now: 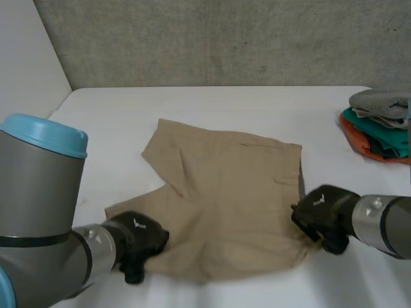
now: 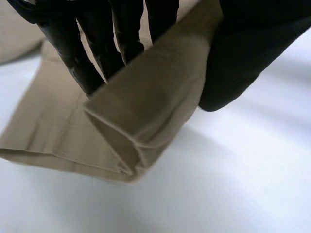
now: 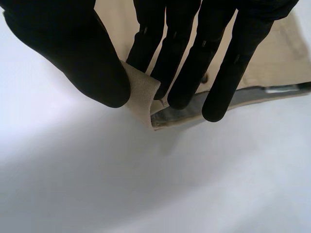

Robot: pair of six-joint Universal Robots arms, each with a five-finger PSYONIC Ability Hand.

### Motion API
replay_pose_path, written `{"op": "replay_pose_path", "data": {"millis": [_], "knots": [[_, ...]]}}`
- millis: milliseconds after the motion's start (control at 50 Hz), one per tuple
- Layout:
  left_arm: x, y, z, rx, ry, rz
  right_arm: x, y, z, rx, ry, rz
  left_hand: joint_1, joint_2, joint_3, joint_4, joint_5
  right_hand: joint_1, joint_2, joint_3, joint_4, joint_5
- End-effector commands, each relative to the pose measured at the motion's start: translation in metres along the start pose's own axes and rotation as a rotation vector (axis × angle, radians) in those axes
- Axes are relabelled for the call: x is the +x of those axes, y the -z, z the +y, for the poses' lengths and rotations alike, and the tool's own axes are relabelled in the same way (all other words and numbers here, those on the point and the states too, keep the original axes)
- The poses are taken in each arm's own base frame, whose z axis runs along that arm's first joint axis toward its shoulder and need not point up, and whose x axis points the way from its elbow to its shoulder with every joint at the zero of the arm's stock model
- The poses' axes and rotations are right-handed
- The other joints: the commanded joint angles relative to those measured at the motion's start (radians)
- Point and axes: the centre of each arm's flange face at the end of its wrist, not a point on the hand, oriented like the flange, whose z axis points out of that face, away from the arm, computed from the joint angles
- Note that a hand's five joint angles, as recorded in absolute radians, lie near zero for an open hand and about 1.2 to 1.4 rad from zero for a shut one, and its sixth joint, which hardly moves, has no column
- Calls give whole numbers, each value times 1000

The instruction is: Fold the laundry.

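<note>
Shorts (image 1: 225,192), tan, lie spread at the centre of the table (image 1: 115,115), waistband toward 3 o'clock, legs toward 9. Head view places the left hand (image 1: 138,237) at the shorts' 7 o'clock corner and the right hand (image 1: 319,215) at their 4 o'clock corner, on the waistband end. Finger state is not readable there.

Left wrist view supplies it: fingers (image 2: 87,63) lie close together on a doubled leg hem (image 2: 126,141), the thumb (image 2: 243,58) is on the opposite face, and the cloth is pinched between them. In the right wrist view, thumb (image 3: 82,58) and fingers (image 3: 150,43) nip a small cloth tip (image 3: 143,94), with grey lining (image 3: 194,114) exposed just beside it.

Both forearms come in low from the sides. Pile (image 1: 380,125) of clothes at the table's 2 o'clock is cut by the frame edge.
</note>
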Motion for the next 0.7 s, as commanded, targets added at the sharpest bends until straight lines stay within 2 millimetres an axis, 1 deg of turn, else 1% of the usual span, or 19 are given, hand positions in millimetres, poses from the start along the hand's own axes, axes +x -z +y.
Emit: {"op": "replay_pose_path", "data": {"millis": [20, 40, 60, 120, 140, 160, 200, 220, 280, 300, 360, 380, 440, 460, 480, 520, 540, 620, 700], "knots": [[-7, -13, -1, -28, -55, 12, -4, -10, 11, -25, 40, -22, -793, -811, -807, -810, -798, 284, 223, 206, 199, 213], [-10, -13, -4, -19, -67, 3, -5, -13, 12, -23, 43, -21, -860, -877, -874, -877, -864, 284, 223, 206, 199, 213], [-16, -13, -11, 10, -94, -18, -4, -17, 13, -24, 42, -18, -893, -911, -908, -910, -898, 284, 223, 206, 199, 213], [-31, -14, -27, 66, -131, -66, -5, -21, 15, -22, 40, -15, -893, -911, -908, -910, -898, 284, 223, 206, 199, 213], [-41, -15, -36, 105, -145, -95, -5, -21, 15, -21, 40, -14, -893, -911, -908, -910, -898, 284, 223, 206, 199, 213], [-45, -16, -41, 125, -155, -109, -5, -23, 15, -20, 41, -14, -893, -911, -908, -910, -898, 284, 223, 206, 199, 213], [-54, -21, -51, 169, -172, -137, -5, -23, 15, -13, 42, -12, -893, -911, -908, -910, -898, 284, 223, 206, 199, 213], [-64, -31, -61, 211, -191, -163, -5, -24, 15, -8, 42, -8, -893, -911, -908, -910, -898, 284, 223, 206, 199, 213], [-78, -49, -75, 270, -226, -193, -6, -25, 14, -3, 43, 0, -890, -907, -904, -907, -895, 284, 223, 206, 199, 213], [-85, -62, -84, 304, -252, -208, -7, -25, 13, 4, 44, 3, -843, -861, -858, -860, -848, 284, 223, 206, 199, 213], [-97, -81, -95, 343, -287, -226, -8, -26, 13, 11, 42, 8, -746, -764, -761, -763, -751, 284, 223, 206, 199, 213], [-103, -95, -100, 355, -305, -227, -9, -27, 12, 15, 40, 9, -659, -676, -673, -676, -663, 284, 223, 206, 199, 213], [-112, -115, -106, 375, -328, -219, -9, -28, 13, 22, 40, 15, -555, -573, -570, -572, -560, 284, 223, 206, 199, 213], [-116, -128, -108, 389, -344, -205, -10, -29, 13, 26, 41, 19, -529, -546, -543, -546, -534, 284, 223, 206, 199, 213], [-117, -134, -110, 398, -354, -196, -9, -30, 13, 28, 40, 23, -502, -520, -517, -520, -507, 284, 223, 206, 199, 213], [-119, -147, -110, 408, -372, -174, -9, -30, 13, 31, 40, 27, -461, -479, -476, -478, -466, 284, 223, 206, 199, 213], [-121, -159, -108, 415, -389, -161, -9, -31, 14, 33, 40, 30, -447, -464, -461, -464, -451, 284, 223, 206, 199, 213], [-123, -179, -103, 413, -428, -131, -10, -33, 17, 33, 38, 37, -481, -499, -496, -499, -486, 284, 223, 206, 199, 213], [-125, -190, -94, 375, -446, -120, -9, -35, 20, 32, 33, 44, -455, -473, -470, -472, -460, 284, 223, 206, 199, 213]]}}
